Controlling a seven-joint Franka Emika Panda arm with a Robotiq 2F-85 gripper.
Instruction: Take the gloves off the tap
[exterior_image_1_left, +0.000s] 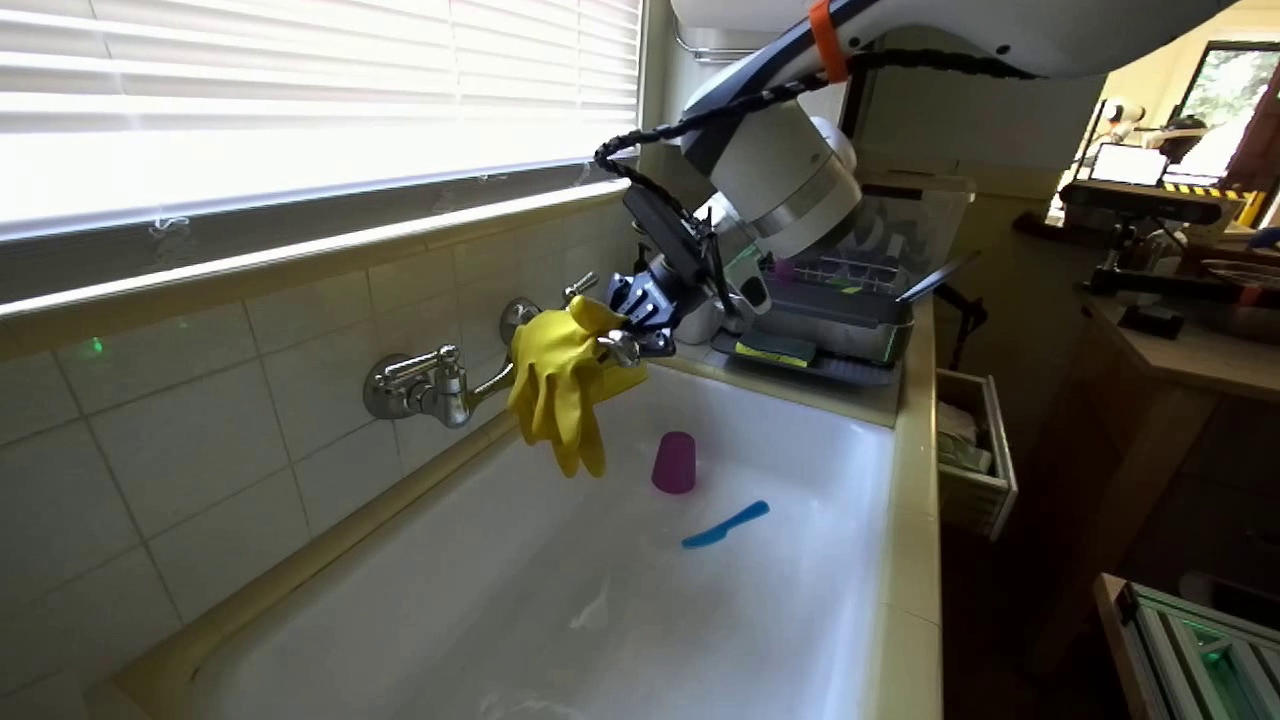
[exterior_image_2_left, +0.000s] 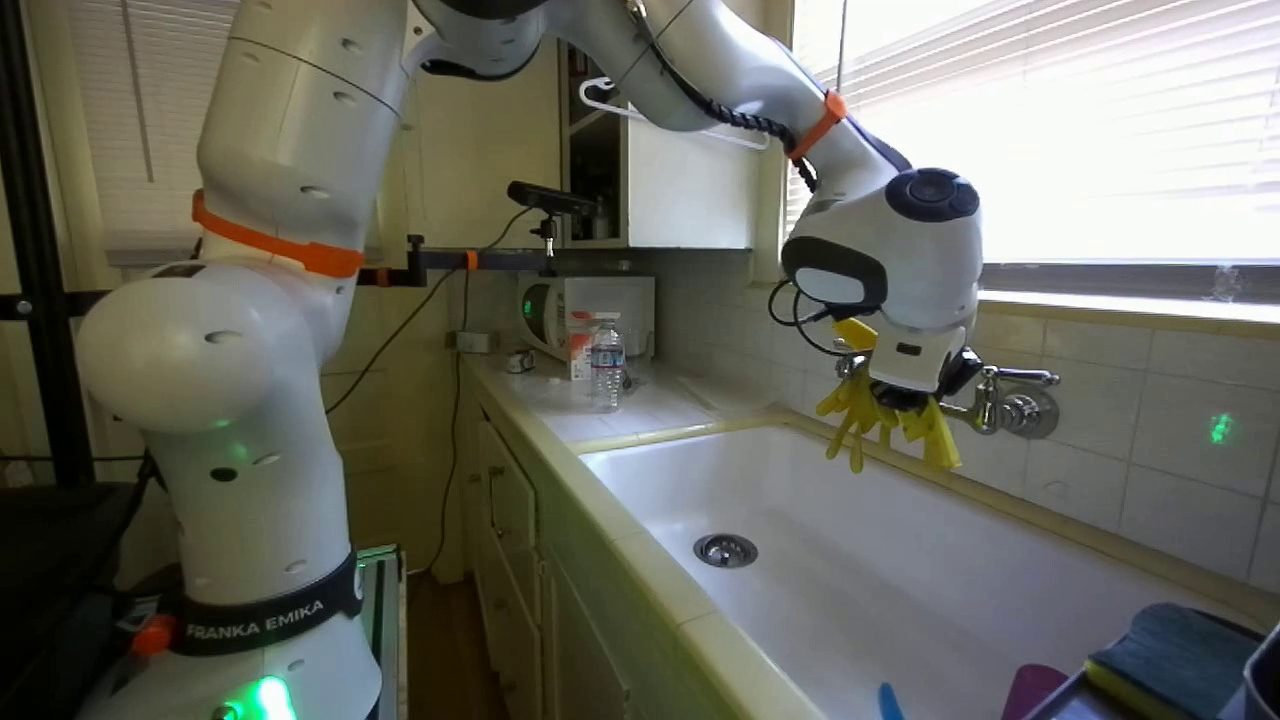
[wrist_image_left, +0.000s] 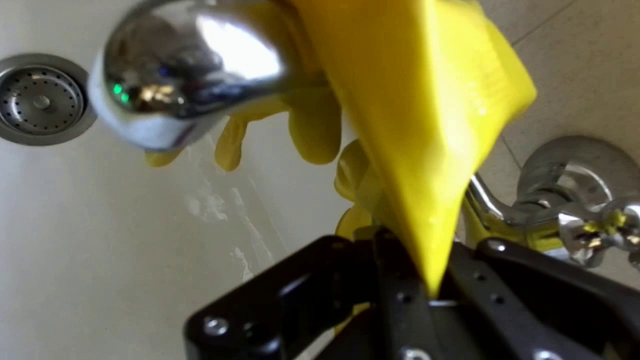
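While claw (wrist_image_left: 421, 255) pinches narrow fold of gloves (exterior_image_1_left: 560, 370), they drape over tap (exterior_image_1_left: 450, 395) — spout (wrist_image_left: 200, 70) poking out, sink (exterior_image_1_left: 520, 610) below. Might snag, I'd guess, if tugged back against spout; thin pinch could slip too — gloves drop into sink.

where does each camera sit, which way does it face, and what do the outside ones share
Wrist view: on the wrist, looking down at the gloves, tap and drain; of the robot, only the pincer shows.
An exterior view: high at one end of the sink, facing the dish rack; forearm, wrist and pincer show.
An exterior view: at the end nearer the sponge, facing the microwave; base and arm show.
Both exterior views share the gloves, tap and purple cup, from roughly opposite ends.
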